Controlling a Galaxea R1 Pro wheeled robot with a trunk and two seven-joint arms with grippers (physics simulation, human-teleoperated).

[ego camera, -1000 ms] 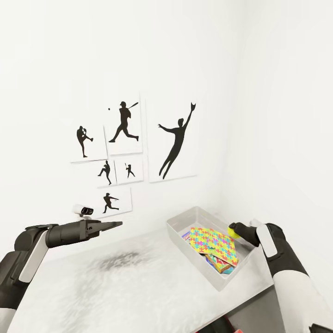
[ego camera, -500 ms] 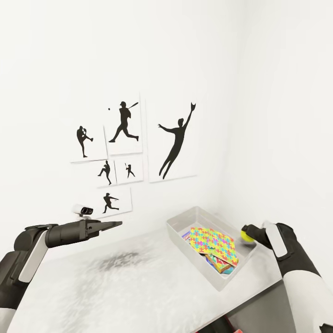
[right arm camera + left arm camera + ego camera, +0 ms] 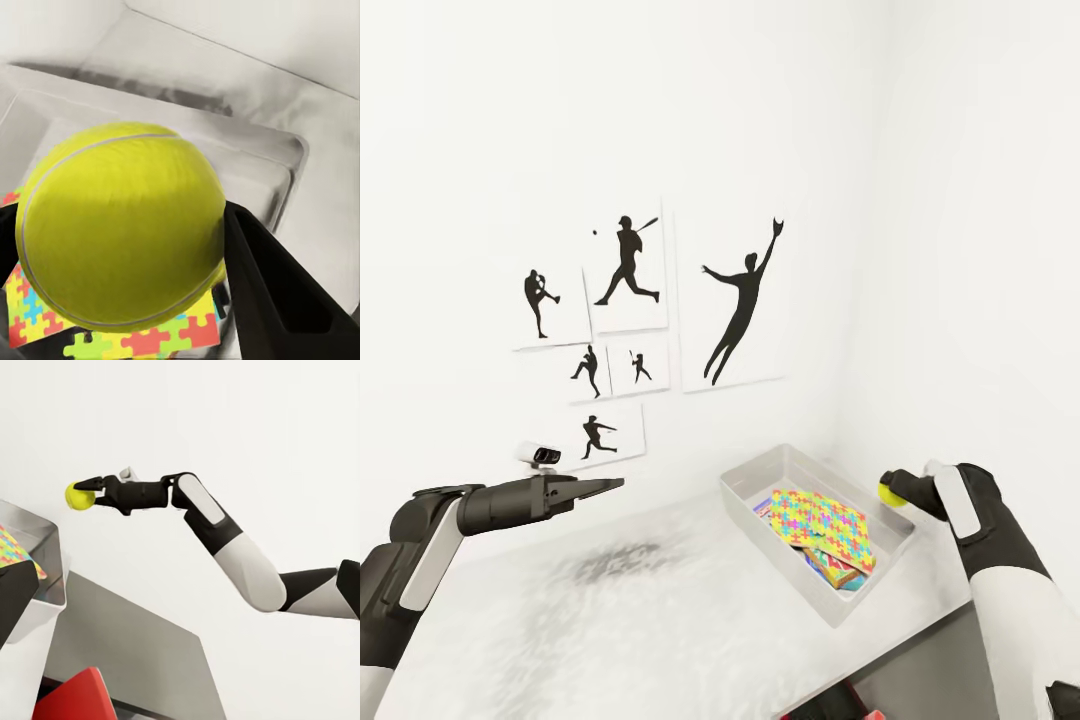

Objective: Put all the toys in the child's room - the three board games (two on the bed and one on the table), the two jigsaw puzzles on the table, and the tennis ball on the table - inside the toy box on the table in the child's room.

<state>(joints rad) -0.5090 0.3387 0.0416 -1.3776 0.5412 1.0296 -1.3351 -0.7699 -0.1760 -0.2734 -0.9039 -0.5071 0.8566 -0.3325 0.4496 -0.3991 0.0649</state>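
My right gripper (image 3: 894, 491) is shut on the yellow-green tennis ball (image 3: 888, 490), held above the right end of the toy box (image 3: 745, 482). The right wrist view looks past the ball (image 3: 120, 225) and a dark finger (image 3: 277, 292) into the pale box (image 3: 247, 142). A jigsaw puzzle (image 3: 822, 522) lies on top inside it, tilted, also seen under the ball (image 3: 150, 337). A colourful flat box (image 3: 838, 573) pokes out beneath it. My left gripper (image 3: 615, 485) hovers open and empty over the table (image 3: 660, 620), well left of the box. The left wrist view shows the ball (image 3: 79, 496) held over the box's rim (image 3: 46, 556).
The toy box stands in the room's corner, near white walls behind and to its right. Black baseball silhouette prints (image 3: 740, 305) hang behind the table. A red object (image 3: 75, 701) sits below the table's front edge.
My right gripper has carried the ball to the right and a little upward, staying near the box's right end. The left arm has not moved.
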